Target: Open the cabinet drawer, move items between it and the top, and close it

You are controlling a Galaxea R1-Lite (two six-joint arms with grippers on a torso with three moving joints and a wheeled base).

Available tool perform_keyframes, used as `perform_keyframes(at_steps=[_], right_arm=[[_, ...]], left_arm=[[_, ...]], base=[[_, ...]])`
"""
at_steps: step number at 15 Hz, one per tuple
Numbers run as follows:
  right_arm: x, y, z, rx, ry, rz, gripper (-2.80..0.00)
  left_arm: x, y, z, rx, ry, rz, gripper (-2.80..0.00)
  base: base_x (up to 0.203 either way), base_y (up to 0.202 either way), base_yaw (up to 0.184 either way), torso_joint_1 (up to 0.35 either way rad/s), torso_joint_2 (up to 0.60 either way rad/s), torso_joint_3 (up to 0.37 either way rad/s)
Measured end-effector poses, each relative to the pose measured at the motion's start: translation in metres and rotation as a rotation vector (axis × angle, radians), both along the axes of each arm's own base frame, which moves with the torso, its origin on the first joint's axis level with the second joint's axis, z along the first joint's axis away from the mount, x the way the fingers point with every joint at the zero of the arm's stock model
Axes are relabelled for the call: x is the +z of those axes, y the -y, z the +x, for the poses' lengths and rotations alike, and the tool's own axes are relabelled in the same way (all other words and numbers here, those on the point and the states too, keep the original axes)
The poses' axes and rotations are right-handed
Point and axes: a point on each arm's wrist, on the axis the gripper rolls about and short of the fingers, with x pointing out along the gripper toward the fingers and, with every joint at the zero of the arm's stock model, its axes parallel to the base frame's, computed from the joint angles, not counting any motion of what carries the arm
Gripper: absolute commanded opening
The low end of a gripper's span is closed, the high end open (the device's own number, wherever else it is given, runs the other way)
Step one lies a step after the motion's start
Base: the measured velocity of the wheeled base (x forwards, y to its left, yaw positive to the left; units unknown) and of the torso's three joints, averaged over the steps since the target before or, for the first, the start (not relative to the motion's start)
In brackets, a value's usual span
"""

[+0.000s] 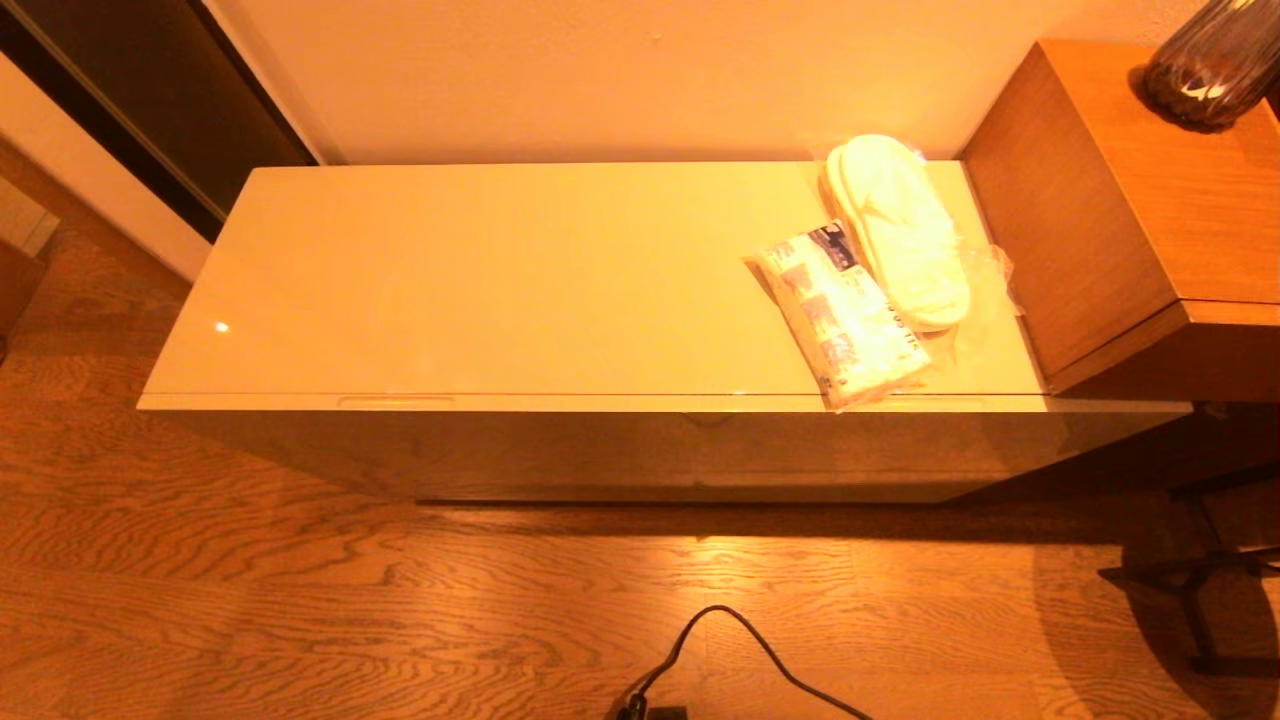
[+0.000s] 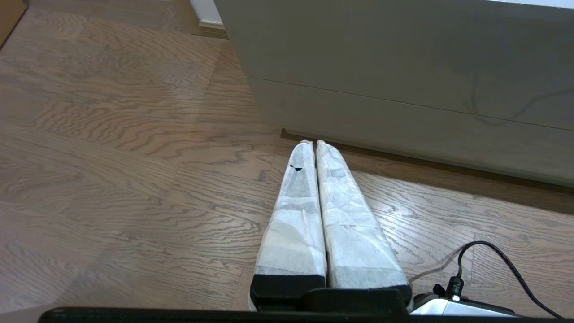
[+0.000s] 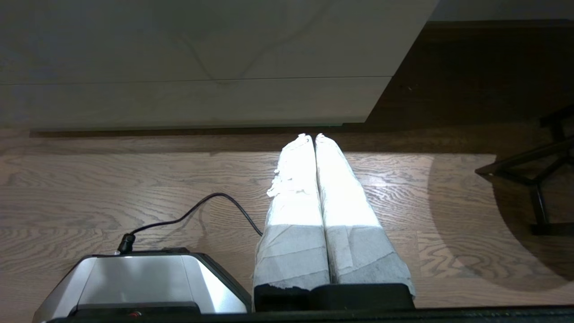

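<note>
Both arms hang low over the wood floor in front of the low cabinet, likely parked before work begins. The left gripper (image 2: 312, 142) and right gripper (image 3: 310, 135) each have their white-wrapped fingers pressed together, holding nothing. The drawer (image 1: 640, 450) is closed — a wide, glossy cream front with no handle. On the top (image 1: 480, 290), toward its right end, lie the bagged white slippers (image 1: 898, 228) and, touching them, a blue-printed white packet (image 1: 842, 315).
</note>
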Motion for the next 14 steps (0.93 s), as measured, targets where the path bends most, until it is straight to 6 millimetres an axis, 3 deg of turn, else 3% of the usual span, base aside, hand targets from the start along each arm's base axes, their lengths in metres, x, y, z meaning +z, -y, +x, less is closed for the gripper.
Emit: perform_keyframes(at_steps=[14], right_arm=[[0.0, 0.0001, 0.0, -0.001, 0.0, 0.011, -2.8]], left_arm=[[0.0, 0.0, 0.0, 0.0, 0.0, 0.0, -2.8]], base=[[0.0, 0.0, 0.0, 0.0, 0.0, 0.0]])
